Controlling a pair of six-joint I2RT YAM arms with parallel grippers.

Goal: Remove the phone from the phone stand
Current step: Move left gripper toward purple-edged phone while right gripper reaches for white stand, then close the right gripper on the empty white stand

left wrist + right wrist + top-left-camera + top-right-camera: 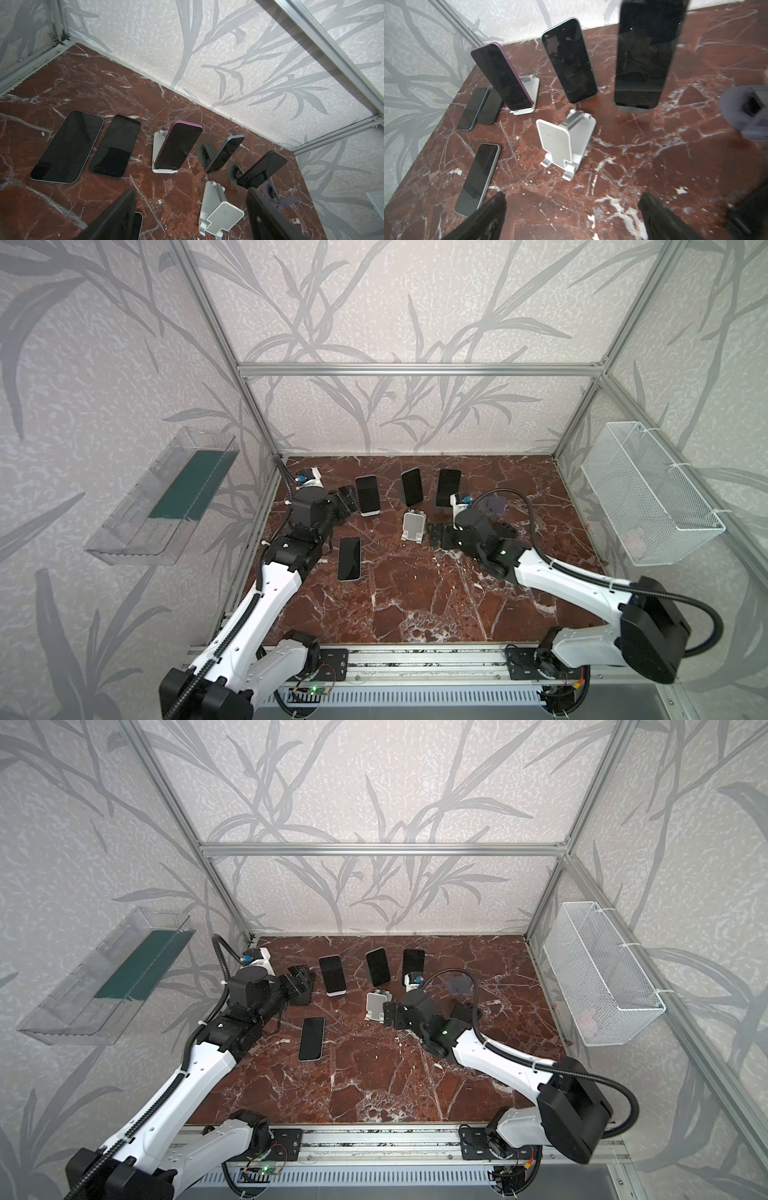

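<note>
Phone (368,497) leans on its stand (370,513), just beside my left gripper (348,501). Its jaws, and those of my right gripper (437,535), stand apart, empty. A crooked pinch could topple both.

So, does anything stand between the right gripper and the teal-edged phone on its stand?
Yes. In the right wrist view the empty white stand sits directly between the open right gripper and the teal-edged phone; nothing else visible blocks it.
</note>
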